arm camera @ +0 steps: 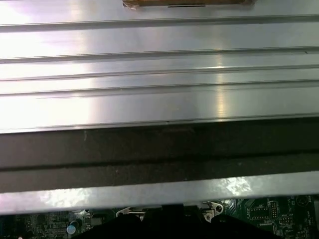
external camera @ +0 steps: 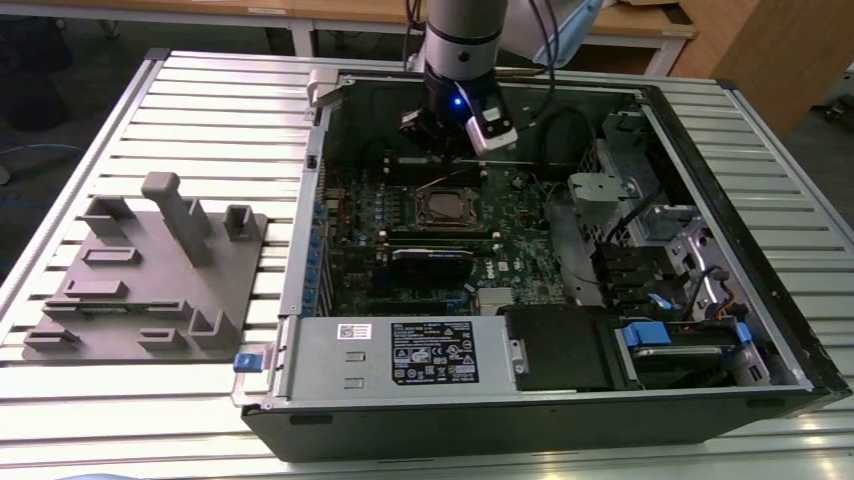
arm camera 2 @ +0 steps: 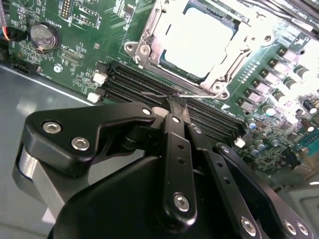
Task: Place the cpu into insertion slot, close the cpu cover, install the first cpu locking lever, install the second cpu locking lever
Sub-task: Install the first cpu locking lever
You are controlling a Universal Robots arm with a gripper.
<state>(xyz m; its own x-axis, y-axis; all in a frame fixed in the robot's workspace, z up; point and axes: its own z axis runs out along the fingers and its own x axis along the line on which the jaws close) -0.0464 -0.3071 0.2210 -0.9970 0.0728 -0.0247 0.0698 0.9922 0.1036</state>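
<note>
A ribbed aluminium table (external camera: 214, 110) fills the scene, with wooden desks (external camera: 334, 10) along the far side of the room. An open computer case (external camera: 761, 230) lies flat on the table and takes up the middle and the exterior view's right. To its left, just beside it, sits a grey moulded fixture tray (external camera: 147, 290). Inside the case, a boxed power supply (external camera: 400, 352) blocks the near edge, and the green motherboard (external camera: 521, 240) lies beyond it. The arm (external camera: 463, 35) comes down from the far side into the far part of the case. A black card with a blue edge (external camera: 430, 262) stands on the board between the power supply and the socket.

In the second wrist view the insertion slot (arm camera 2: 141, 49) holds the cpu (arm camera 2: 199, 42), which lies flat with its silver top showing. The cpu cover (arm camera 2: 219, 69) is down around it. Long black memory slots (arm camera 2: 139, 82) run between the socket and the gripper (arm camera 2: 175, 102). Its fingers are drawn together, with the tips at a thin wire lever (arm camera 2: 154, 93). I cannot tell whether they pinch it.
</note>
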